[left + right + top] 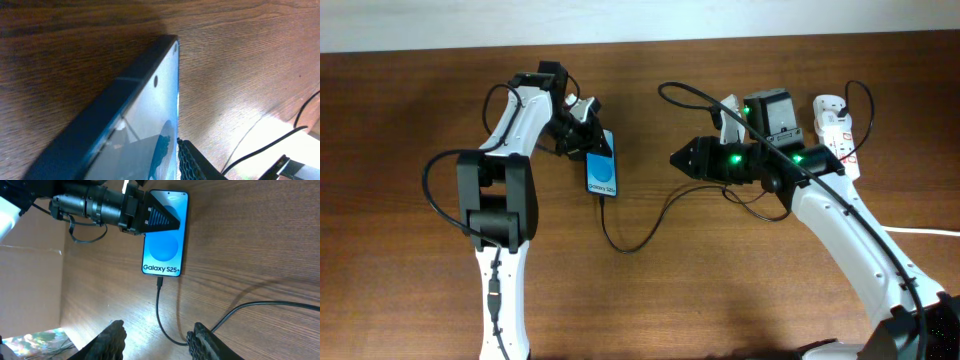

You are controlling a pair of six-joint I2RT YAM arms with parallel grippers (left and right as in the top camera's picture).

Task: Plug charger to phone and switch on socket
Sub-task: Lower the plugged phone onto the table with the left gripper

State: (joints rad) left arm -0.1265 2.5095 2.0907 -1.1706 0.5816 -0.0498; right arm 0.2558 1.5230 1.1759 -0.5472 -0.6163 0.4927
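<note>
Right jaws stand open, clear of the charger (158, 305) plugged into phone (164, 235).

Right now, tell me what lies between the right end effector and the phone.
Only the charger cable on bare tabletop, running from the phone toward the right end effector; the right wrist view shows it.

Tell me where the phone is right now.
The phone lies left of centre in the overhead view, its top end in the left gripper, the charger tip at its bottom edge.
</note>
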